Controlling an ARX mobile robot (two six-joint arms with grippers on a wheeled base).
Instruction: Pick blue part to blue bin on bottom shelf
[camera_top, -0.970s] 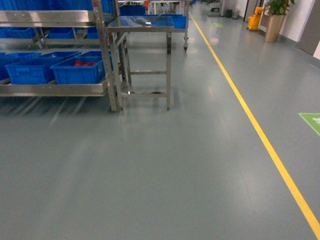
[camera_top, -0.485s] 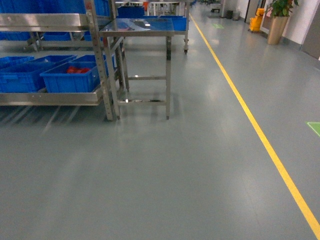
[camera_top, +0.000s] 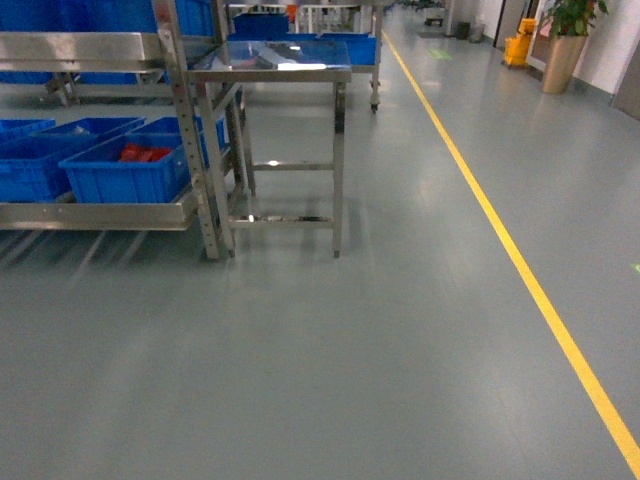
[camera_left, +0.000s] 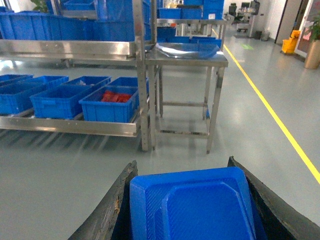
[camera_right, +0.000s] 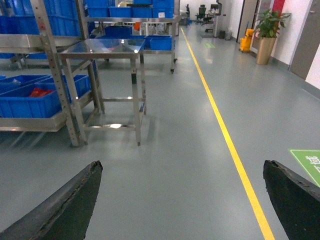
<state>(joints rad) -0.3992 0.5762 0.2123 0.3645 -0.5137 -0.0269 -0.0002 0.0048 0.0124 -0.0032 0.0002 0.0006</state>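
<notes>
Rack and steel surface (camera_top: 270, 68) have slid lower in the head view. Left fingers (camera_left: 187, 205) clamp the blue part (camera_left: 192, 207); right fingers (camera_right: 182, 200) gape empty. Carrying step: the bottom shelf (camera_left: 70, 126) with its blue bin (camera_left: 109, 104) lies ahead-left, needing closer approach.

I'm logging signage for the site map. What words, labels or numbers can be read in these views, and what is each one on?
No text can be read in any view.
Green floor marking, right wrist view: white marks on it, cut off at the picture's edge and too blurred to read.
Distant green floor patch, head view: too small to read.
Blue bins and bottom shelf: no label visible.
</notes>
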